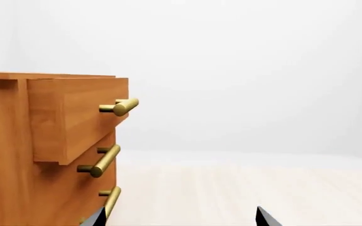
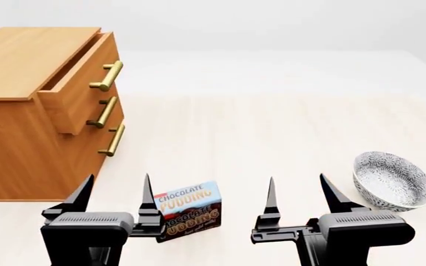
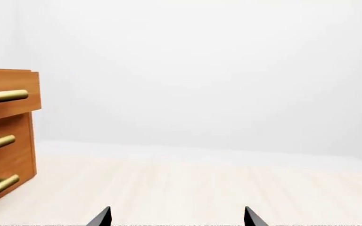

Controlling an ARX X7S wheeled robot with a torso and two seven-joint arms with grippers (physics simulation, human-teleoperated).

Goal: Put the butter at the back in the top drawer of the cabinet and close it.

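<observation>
While hovering low with left gripper (image 2: pixel 117 177) and right gripper (image 2: pixel 296 177) spread wide, holding nothing, hunt first for the butter: nowhere in view, maybe behind the pudding box (image 2: pixel 188 208). Then carry high into the already-open top drawer (image 2: pixel 76 88) of the cabinet (image 2: pixel 20 61).

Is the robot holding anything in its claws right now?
No. The left gripper and right gripper are both open and empty.

Just right of my left jaws sits the pudding box (image 2: pixel 189 209), blue above, brown below, with white and orange lettering. Beyond my left gripper (image 2: pixel 117 188) the cabinet (image 2: pixel 20 138) is honey-brown, its handles (image 2: pixel 106 76) brass. Outside my right jaws, the bowl (image 2: pixel 390 180) is white with fine black speckling.
</observation>
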